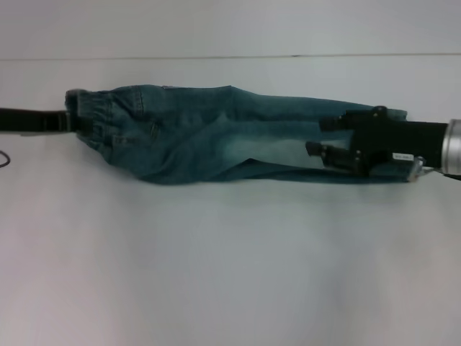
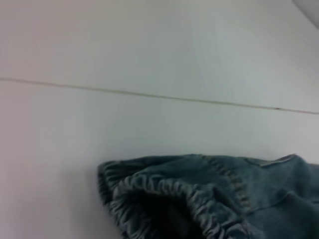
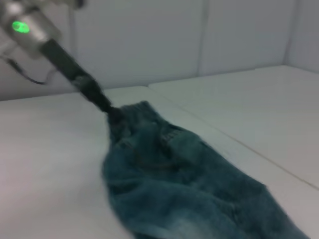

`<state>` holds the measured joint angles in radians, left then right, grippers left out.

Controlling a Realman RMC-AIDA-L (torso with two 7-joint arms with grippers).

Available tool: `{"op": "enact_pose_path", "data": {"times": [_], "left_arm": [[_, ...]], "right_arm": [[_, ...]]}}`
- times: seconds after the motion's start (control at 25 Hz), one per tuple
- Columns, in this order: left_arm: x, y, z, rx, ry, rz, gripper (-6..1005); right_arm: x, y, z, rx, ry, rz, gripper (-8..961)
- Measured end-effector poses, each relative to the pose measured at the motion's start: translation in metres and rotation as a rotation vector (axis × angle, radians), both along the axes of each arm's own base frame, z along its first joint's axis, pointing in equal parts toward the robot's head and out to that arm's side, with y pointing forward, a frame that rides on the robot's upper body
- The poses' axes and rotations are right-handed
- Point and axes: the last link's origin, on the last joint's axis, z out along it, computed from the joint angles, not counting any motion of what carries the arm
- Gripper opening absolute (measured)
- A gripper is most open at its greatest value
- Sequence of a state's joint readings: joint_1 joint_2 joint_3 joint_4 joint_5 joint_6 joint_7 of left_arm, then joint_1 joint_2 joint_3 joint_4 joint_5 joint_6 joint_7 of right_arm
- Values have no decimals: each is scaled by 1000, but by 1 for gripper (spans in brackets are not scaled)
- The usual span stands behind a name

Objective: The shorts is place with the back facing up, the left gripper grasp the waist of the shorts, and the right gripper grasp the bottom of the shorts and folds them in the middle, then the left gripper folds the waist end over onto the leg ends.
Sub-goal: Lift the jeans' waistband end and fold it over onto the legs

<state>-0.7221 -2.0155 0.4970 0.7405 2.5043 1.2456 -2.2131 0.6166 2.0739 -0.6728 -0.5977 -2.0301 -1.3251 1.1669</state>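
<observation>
**Op:** Shorts (image 1: 216,137) are lying folded lengthwise on the white table (image 1: 230,274), stretched out as a long narrow band running side to side, with the waist (image 1: 90,119) pointing toward my left and the leg ends (image 1: 392,169) toward my right.

**Obs:** What is the left gripper doing?

**Op:** I'm seeing the left gripper (image 1: 70,120) reaching in low from the left edge, clenched on the waist. In the right wrist view its arm (image 3: 75,74) is running down to the bunched fabric, green light (image 3: 20,27) glowing on the cuff. My left wrist view is showing the ruched band close up, held up off the table.

**Obs:** And the right one?

**Op:** The right gripper (image 1: 320,137) is sitting over the leg end of the shorts, fingers pointing toward the waist. Both fingers are over the denim. They are still open, not pinching cloth yet.
</observation>
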Motion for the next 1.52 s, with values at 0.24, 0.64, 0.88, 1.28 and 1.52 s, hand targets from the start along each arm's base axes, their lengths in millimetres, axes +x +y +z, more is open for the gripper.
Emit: {"op": "enact_pose_path", "data": {"times": [0.24,0.64,0.88,1.28,1.52], "left_arm": [[19,5,7,-22,7,-91,44],[70,21,20,-51,1,-259,44],[104,33,29,-74,0,-351,39],[165,45,31,-146,13,-499,40],[193,46,28,-185,2,-576,39]], "right_arm": [[3,15,-27,145,49,-93,485],[2,18,-68,374,73,-174,161],[-2,22,-79,420,63,-230,2],[-34,24,-111,373,26,-229,2],[-64,17,-135,279,-2,-137,3]]}}
